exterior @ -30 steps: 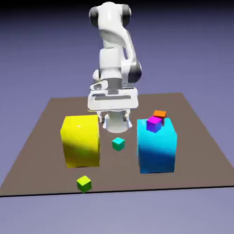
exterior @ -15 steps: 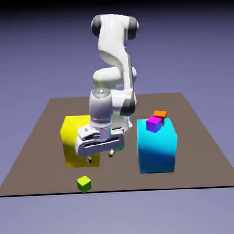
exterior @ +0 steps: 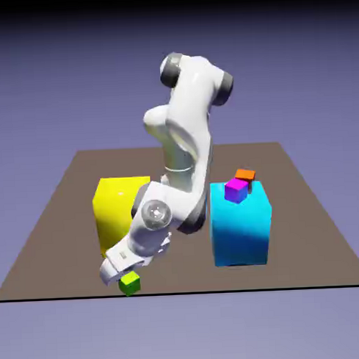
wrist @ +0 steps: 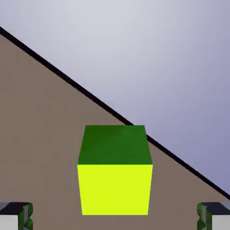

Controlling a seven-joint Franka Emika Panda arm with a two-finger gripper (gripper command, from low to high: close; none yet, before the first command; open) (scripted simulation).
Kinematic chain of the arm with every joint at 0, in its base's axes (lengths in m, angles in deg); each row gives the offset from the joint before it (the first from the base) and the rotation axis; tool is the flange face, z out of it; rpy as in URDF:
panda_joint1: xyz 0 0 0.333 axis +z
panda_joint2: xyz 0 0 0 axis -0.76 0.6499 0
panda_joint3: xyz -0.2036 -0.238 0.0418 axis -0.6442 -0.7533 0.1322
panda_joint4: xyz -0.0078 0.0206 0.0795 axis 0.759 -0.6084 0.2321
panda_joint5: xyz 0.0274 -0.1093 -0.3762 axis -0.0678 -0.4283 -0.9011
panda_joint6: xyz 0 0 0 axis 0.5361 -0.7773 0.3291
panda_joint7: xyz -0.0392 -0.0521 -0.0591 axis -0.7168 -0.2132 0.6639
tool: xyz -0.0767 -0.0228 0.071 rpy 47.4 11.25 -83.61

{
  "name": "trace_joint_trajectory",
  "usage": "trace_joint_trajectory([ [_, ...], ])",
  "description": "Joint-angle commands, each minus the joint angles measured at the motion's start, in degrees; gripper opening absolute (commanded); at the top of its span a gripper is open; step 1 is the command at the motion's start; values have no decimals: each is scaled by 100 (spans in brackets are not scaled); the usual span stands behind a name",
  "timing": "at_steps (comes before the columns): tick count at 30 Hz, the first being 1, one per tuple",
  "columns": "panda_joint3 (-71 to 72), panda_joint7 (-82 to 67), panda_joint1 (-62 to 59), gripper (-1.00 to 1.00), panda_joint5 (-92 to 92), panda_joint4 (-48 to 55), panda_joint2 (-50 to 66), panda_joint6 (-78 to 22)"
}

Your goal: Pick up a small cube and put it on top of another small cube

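brown tabletop (exterior: 194,274) bears the lime-green cube (wrist: 115,188), with the fingers (wrist: 28,216) spread wide near it.

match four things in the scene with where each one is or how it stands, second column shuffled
1. lime-green cube
2. purple cube
3. fingers
4. yellow block

A. set wide apart, holding nothing
B. partly hidden behind the arm in the exterior view
C. near the table's edge
D. in front of the orange thing in the exterior view

Right pairs: 1-C, 2-D, 3-A, 4-B
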State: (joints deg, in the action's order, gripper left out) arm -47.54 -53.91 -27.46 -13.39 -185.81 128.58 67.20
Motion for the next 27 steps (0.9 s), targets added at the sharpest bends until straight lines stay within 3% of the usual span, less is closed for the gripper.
trace_joint_trajectory([
  [1, 13, -4, -16, 0, 11, -10, 30, 41],
  [2, 13, -4, -16, -100, 11, -10, 30, 41],
  [7, -235, -96, 312, -100, -94, 172, -716, -577],
  [27, 3146, 1367, -1890, -100, -512, -3830, -4869, -736],
])
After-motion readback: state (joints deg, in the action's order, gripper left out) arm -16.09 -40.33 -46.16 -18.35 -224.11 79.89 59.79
